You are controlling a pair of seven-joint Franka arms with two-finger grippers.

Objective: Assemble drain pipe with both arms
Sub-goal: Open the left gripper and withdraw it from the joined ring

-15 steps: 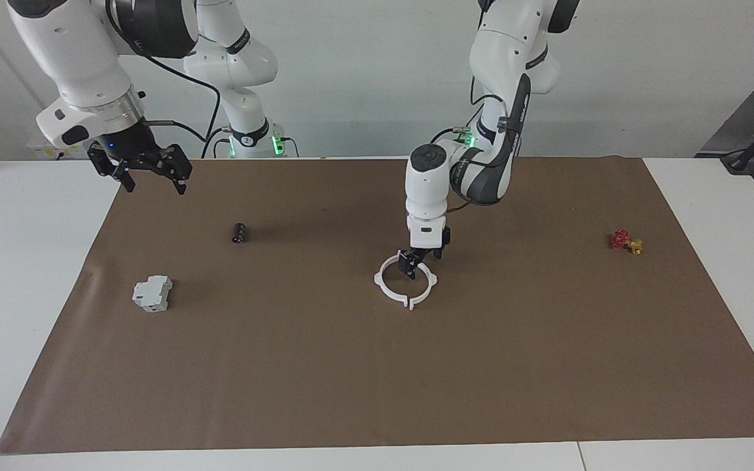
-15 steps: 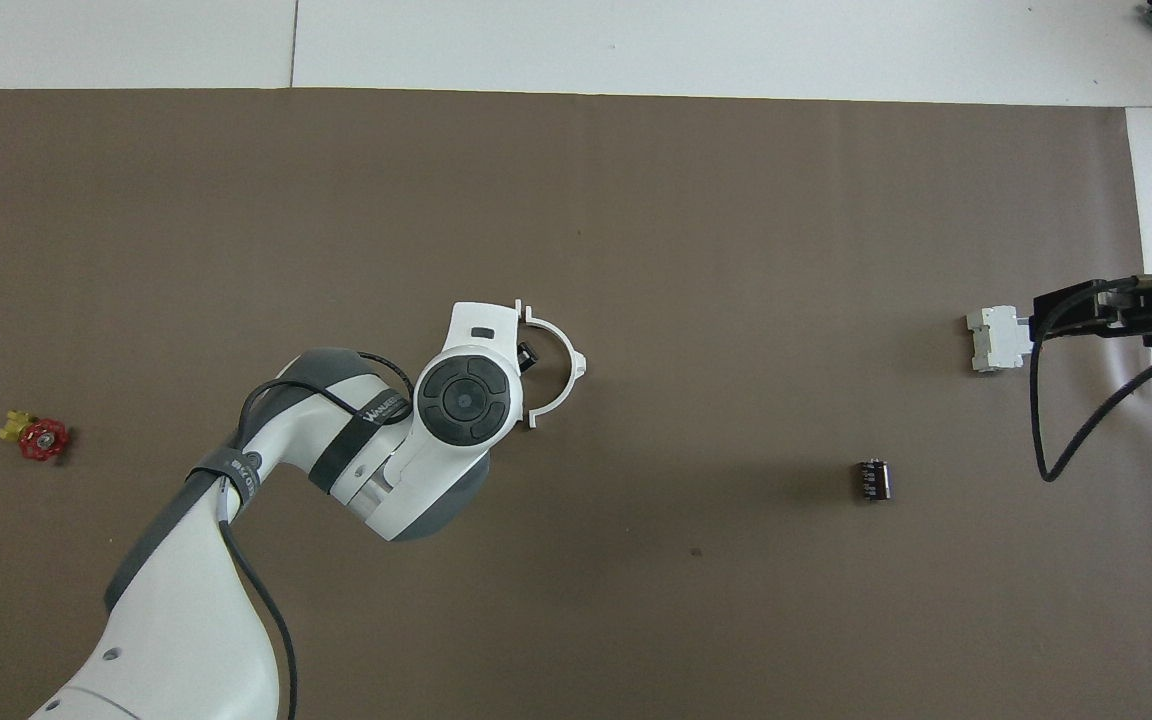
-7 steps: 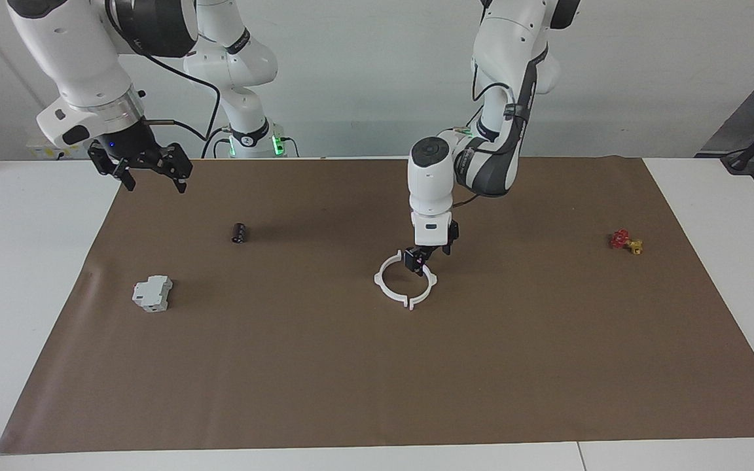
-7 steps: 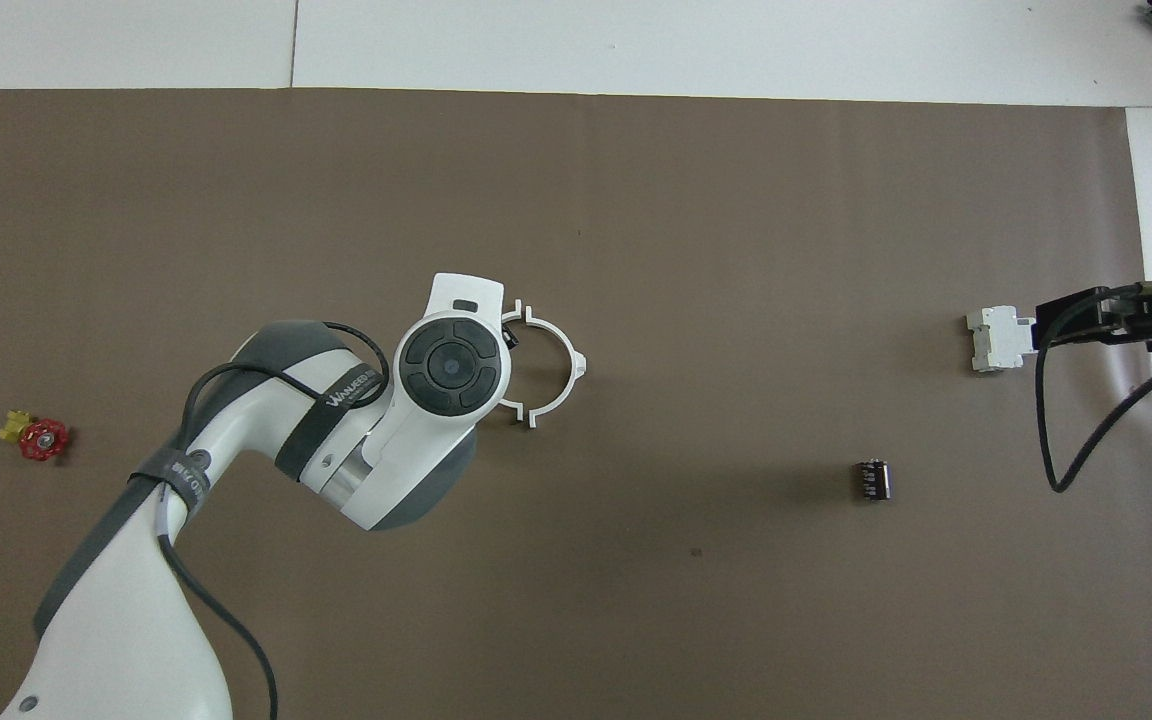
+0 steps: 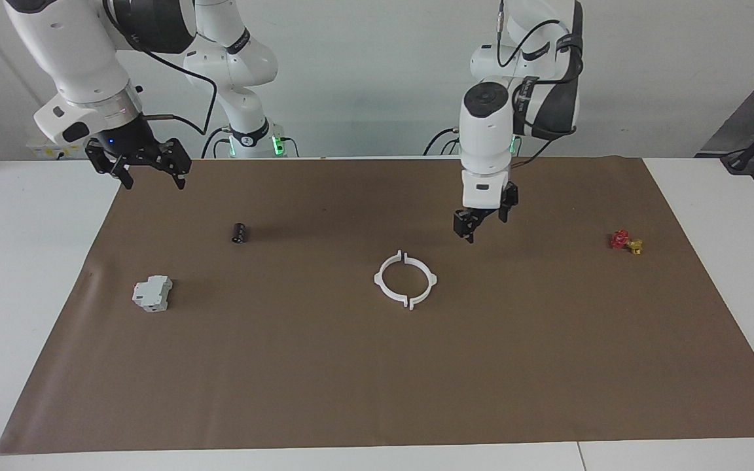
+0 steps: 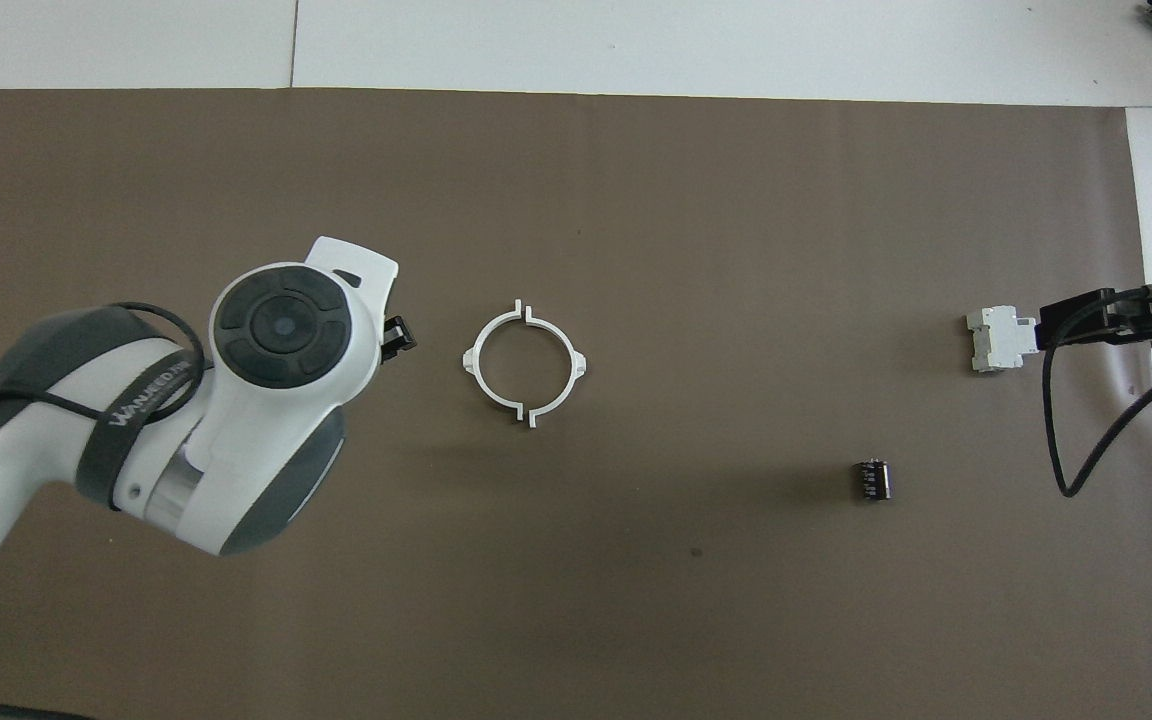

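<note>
White drain pipe (image 5: pixel 405 279) lies as a ring mid-mat; my left gripper (image 5: pixel 472 230) hangs empty, fingers apart, at its two o'clock. I'd lift clear without nudging it. Right gripper (image 5: pixel 144 171) waits, open.

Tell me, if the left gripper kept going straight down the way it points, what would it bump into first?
Probably just the bare brown mat. The left gripper hangs open, pointing downward, clear of the white ring.
</note>
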